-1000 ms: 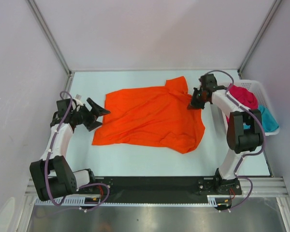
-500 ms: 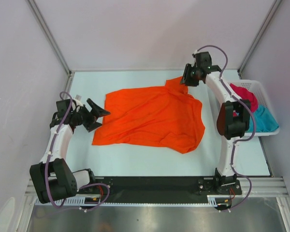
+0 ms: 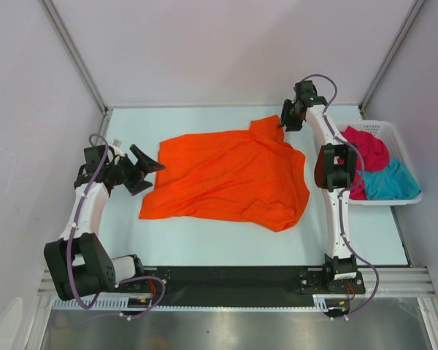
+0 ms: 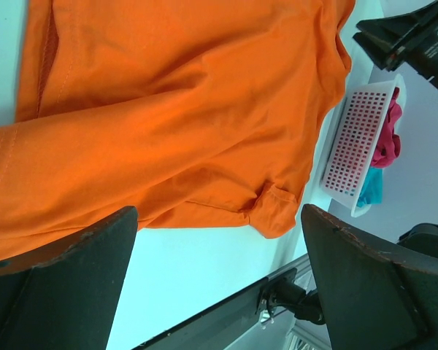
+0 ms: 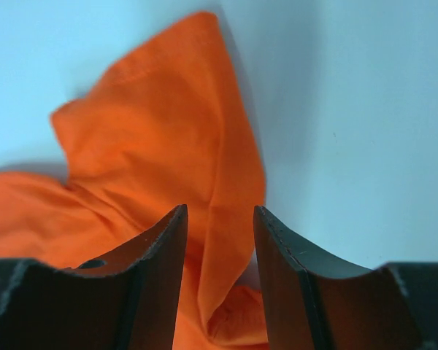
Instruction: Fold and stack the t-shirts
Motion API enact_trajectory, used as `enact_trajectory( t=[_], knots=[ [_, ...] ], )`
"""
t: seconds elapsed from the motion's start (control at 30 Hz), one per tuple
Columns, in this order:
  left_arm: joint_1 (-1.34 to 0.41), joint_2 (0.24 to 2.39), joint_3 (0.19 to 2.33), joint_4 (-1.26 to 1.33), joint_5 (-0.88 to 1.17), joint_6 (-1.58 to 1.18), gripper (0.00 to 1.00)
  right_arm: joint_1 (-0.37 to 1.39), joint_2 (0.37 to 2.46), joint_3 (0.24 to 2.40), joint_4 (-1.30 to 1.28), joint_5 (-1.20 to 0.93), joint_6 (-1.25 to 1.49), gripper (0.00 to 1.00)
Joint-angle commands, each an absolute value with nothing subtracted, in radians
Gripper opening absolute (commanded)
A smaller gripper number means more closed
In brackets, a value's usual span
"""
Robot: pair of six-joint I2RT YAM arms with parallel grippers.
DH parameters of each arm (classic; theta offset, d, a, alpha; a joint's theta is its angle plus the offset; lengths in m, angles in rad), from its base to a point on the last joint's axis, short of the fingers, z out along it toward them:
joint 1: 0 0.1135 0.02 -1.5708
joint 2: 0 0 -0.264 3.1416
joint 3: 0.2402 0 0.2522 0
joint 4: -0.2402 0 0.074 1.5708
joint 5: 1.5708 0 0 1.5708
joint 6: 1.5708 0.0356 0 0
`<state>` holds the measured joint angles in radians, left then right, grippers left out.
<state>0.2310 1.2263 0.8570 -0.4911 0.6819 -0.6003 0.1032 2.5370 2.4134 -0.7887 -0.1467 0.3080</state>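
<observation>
The orange t-shirt (image 3: 230, 175) lies spread out, wrinkled, in the middle of the table. My left gripper (image 3: 153, 177) is wide open at its left edge, high over the table; in the left wrist view (image 4: 217, 219) only bare table lies between the fingers, with the orange cloth (image 4: 182, 109) just beyond. My right gripper (image 3: 282, 125) is at the shirt's far right sleeve. In the right wrist view (image 5: 219, 211) its jaws are open and straddle a raised fold of the orange sleeve (image 5: 168, 138). The crimson t-shirt (image 3: 369, 146) and the teal t-shirt (image 3: 394, 179) lie bunched in the basket.
The white lattice basket (image 3: 383, 125) stands at the table's right edge; it also shows in the left wrist view (image 4: 354, 138). Walls and metal frame posts close in the back and sides. A black rail runs along the near edge.
My right arm has swung from the shirt's right edge to the far right sleeve and come down over it. The left arm has barely moved.
</observation>
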Motion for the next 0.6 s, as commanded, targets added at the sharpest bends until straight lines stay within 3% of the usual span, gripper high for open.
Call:
enact_trajectory(
  t=[0.0,0.3,0.37,0.4,0.57],
  knots=[
    [0.225,1.243,0.902,-0.482,0.672,-0.578,1.0,0.109,2.559,2.453,-0.796,-0.147,0.287,0.47],
    [0.225,1.261,0.907,-0.474,0.666,-0.581,1.0,0.109,2.611,2.439,-0.772,-0.169,0.301,0.43],
    [0.225,1.264,0.907,-0.472,0.666,-0.58,1.0,0.11,2.618,2.441,-0.762,-0.17,0.304,0.35],
    [0.227,1.266,0.907,-0.472,0.666,-0.58,1.0,0.109,2.622,2.439,-0.759,-0.17,0.304,0.26],
    [0.226,1.27,0.904,-0.469,0.666,-0.575,1.0,0.101,2.628,2.444,-0.744,-0.172,0.313,0.11]
  ],
)
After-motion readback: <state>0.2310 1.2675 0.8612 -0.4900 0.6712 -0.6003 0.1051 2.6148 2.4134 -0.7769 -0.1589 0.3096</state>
